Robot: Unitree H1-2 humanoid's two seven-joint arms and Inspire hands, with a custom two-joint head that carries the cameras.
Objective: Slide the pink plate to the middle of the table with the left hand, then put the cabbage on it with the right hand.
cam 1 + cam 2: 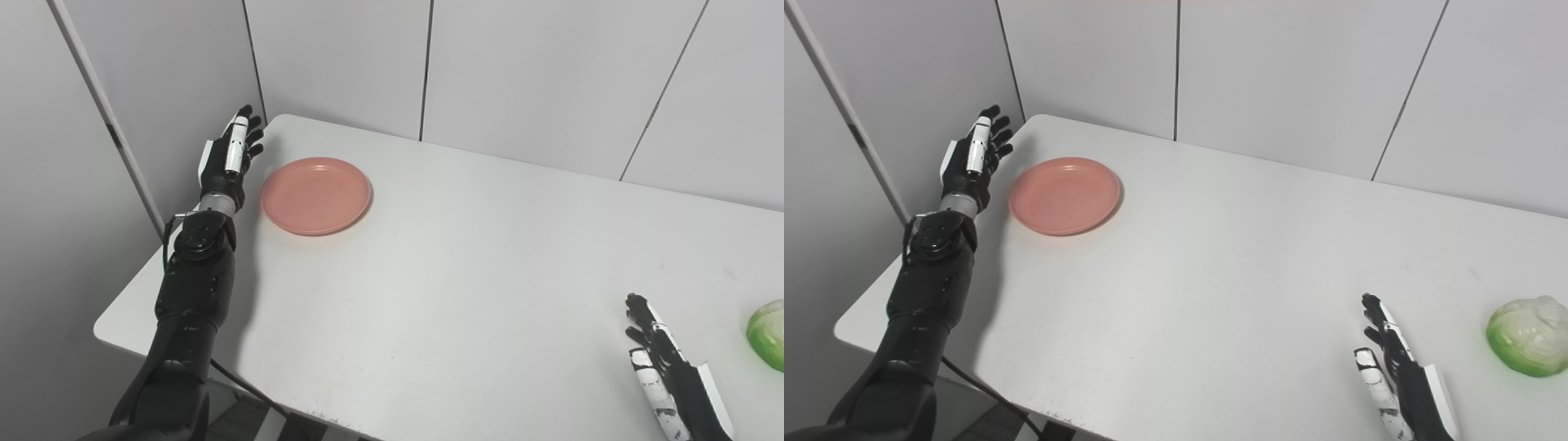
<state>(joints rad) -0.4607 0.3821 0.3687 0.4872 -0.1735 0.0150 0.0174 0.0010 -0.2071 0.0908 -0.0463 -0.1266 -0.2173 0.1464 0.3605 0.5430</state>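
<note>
The pink plate (316,194) lies flat near the table's far left corner; it also shows in the right eye view (1064,195). My left hand (229,158) is open, fingers straight, raised just left of the plate and apart from it. The green and white cabbage (1529,334) sits on the table at the right edge. My right hand (1396,373) is open and empty near the front edge, to the left of the cabbage and not touching it.
The white table (465,263) stands in a corner of grey wall panels (520,73). Its left edge runs close under my left forearm (196,275). A black cable (245,383) hangs below the front edge.
</note>
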